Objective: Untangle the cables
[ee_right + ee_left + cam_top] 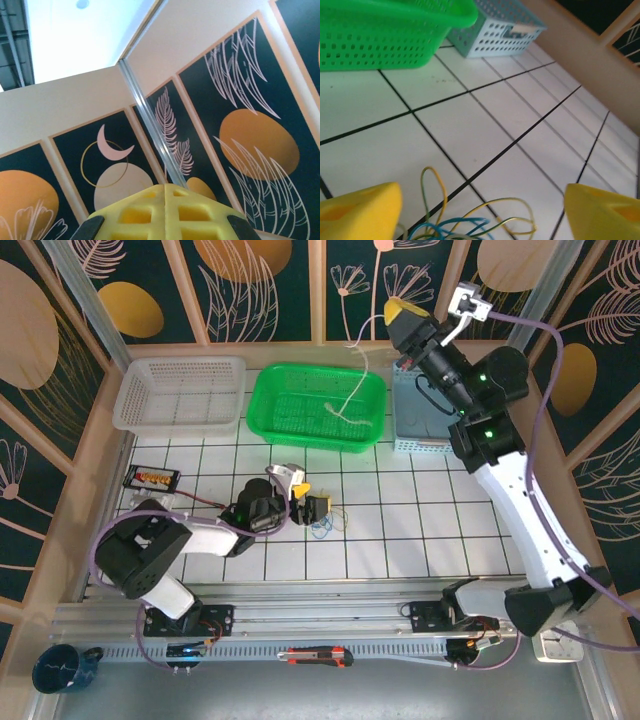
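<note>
Here the left end effector [312, 505] lies low over the white-tiled table [420, 530], near the middle of it, with its yellow fingertips [362, 210] spread wide apart and nothing held between them. The small bundle of cables [325, 527] lies on the tiles just right of that end effector. In the left wrist view the loops sit in the gap between the two tips: a blue cable [457, 224] is curled at the near edge, and a yellow cable [432, 182] arches up and out to the right, crossing a dark grout line. None of these loops visibly touches a fingertip. The right end effector [405, 312] is raised high at the far right, above the far wall. In the right wrist view its yellow pads [135, 215] are pressed together. A pale grey cable [352, 395] runs from just left of that end effector down into the green basket [258, 410], its lower end curled on the basket floor. I cannot tell whether the pads are pinching it. The green basket stands at the far middle of the table, between a white basket [128, 400] on its left and a pale blue basket [420, 446] on its right.
</note>
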